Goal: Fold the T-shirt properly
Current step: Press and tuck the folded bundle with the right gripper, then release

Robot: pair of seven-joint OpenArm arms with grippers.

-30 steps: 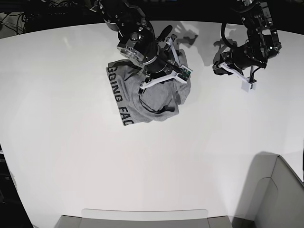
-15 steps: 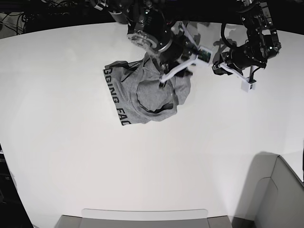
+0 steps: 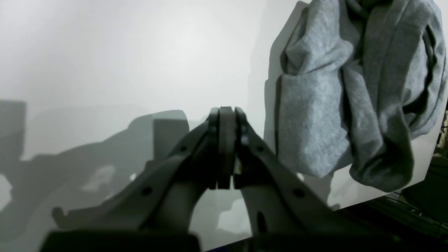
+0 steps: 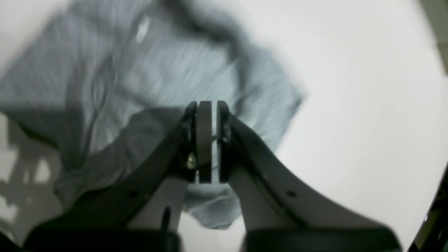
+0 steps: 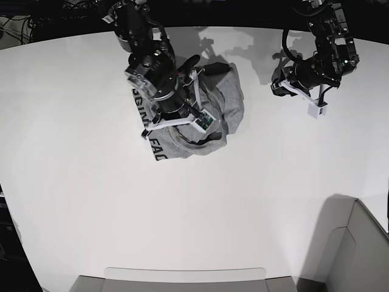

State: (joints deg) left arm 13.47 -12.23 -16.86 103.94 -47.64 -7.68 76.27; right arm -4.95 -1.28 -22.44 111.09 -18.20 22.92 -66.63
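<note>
- Base view: crumpled heather-grey cotton T-shirt (image 5: 222,109) lies bunched beneath the right gripper (image 5: 173,125), folding barely begun
- Right gripper's jaws nearly closed, apparently empty
- Left gripper (image 3: 224,147) pressed closed, holding nothing, shirt well aside

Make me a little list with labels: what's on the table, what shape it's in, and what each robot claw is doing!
Item: grey T-shirt with black lettering along one edge
Shape: crumpled in a heap, not folded yet
Surface: white table
Right claw: shut, hanging over the shirt; nothing shows between its pads, though this view is blurred
Left claw: shut, empty, off to the side of the shirt, not touching it
Corner: grey box at the table's edge
</note>
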